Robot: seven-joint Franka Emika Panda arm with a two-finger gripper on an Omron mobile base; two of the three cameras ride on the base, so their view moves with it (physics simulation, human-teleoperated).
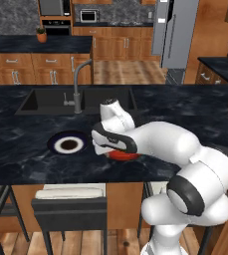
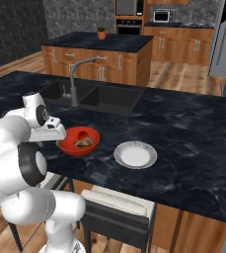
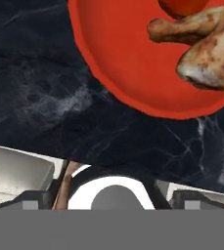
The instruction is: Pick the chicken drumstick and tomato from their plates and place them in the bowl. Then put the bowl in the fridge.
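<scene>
The fridge [image 1: 174,35] stands far across the kitchen, well apart from the dark marble table [image 1: 31,144], so the carry ahead looks long and the grip on the bowl needs to be sound from the start. On the table the red bowl [image 2: 79,141] sits near the front edge, between the navy-rimmed plate [image 1: 68,145] and the plain white plate [image 2: 135,154], both of them bare. Inside the bowl lie the chicken drumstick [image 3: 204,41] and, just beside it, the tomato [image 3: 183,6], so the loading part seems done and the step in hand is judged to be grasping the bowl.

The gripper [image 2: 55,135] hangs just beside the bowl's near rim, its fingers spread fully wide and holding nothing. In the hand view the rim [image 3: 133,100] lies ahead of the fingers, not between them. To do this well, bring one finger inside the wall and one outside, low enough to pinch the rim squarely, clear of the drumstick, then lift level so the round tomato does not roll out
</scene>
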